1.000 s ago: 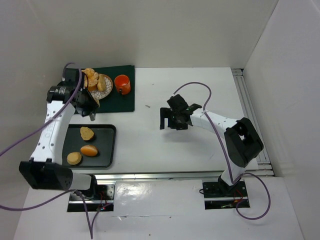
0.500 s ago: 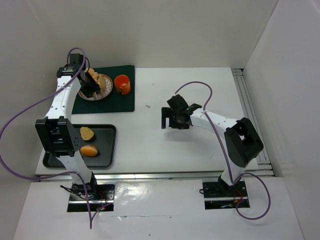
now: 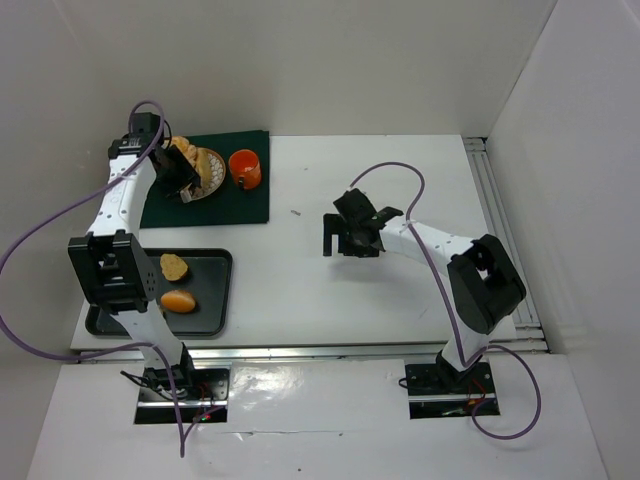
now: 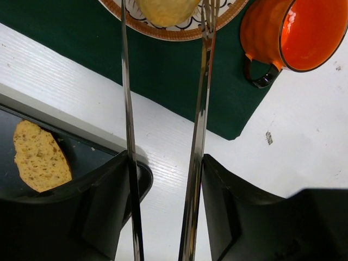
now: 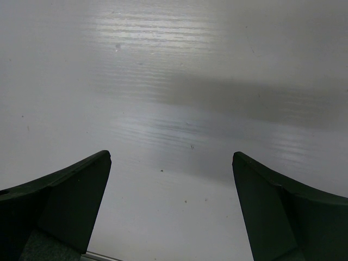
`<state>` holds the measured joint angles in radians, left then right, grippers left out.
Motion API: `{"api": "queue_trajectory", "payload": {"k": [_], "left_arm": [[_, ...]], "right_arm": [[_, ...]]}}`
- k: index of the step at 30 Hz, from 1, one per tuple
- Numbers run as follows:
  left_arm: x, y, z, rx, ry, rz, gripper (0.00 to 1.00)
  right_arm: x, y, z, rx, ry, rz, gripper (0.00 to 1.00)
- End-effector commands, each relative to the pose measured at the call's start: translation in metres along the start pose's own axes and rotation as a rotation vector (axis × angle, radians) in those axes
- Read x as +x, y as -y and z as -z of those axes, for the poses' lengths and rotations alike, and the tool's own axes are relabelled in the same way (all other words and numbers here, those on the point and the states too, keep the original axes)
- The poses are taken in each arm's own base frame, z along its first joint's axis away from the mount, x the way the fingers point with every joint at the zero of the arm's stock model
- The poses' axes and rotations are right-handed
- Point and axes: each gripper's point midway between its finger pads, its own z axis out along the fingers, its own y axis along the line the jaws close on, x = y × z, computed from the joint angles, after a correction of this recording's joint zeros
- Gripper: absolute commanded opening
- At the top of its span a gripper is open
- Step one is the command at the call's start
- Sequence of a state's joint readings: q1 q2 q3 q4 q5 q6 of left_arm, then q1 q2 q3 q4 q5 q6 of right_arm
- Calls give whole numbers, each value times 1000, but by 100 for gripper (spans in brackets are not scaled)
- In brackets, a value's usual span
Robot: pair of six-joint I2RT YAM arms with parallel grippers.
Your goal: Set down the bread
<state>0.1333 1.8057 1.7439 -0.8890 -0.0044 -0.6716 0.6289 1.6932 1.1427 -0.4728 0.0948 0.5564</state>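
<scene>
Over a white table, the left gripper, part-closed, held tongs whose tips ahead straddled a roll, apparently plating it.

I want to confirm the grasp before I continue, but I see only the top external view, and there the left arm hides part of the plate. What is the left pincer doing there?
Observer: In the left wrist view the left pincer is part-open, holding metal tongs, and one bread roll on the plate lies between their tips. Whether they squeeze it, I cannot tell.
Operator: Thank you. Is the right pincer carrying anything?
Observer: No. The right wrist view shows the right pincer with its jaws open, and only white table between them.
</scene>
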Motion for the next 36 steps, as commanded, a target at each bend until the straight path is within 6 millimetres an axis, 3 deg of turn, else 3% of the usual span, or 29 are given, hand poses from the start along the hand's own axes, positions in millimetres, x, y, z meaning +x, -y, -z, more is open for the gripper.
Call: {"api": "queue_trajectory", "payload": {"k": [1,8,16,17,21,25,30,36], "left_arm": [[-10,2,-1,29,32,-18,65],[-13,5,22,56,73,-20,67],[-12,3,73,92,154,-52,67],[-6,8,85,115,170,-81,66],[27,26,100,186,171,-236,64],[62,40,100,259,119,-375,63],[111,82,101,436,39,-496,63],[173,138,73,527,-74,-553,62]], "right_arm": [[-12,-9,5,-10,28,5,100],[-8,-9,9,-17,23,-5,100],[-5,-11,9,-38,20,-5,100],[-7,-12,11,-43,27,-17,100],[-7,-16,16,-63,46,-24,100],[-10,-12,25,-54,85,-47,100],[-13,8,39,8,161,-99,100],[-27,36,73,90,316,-193,100]]}}
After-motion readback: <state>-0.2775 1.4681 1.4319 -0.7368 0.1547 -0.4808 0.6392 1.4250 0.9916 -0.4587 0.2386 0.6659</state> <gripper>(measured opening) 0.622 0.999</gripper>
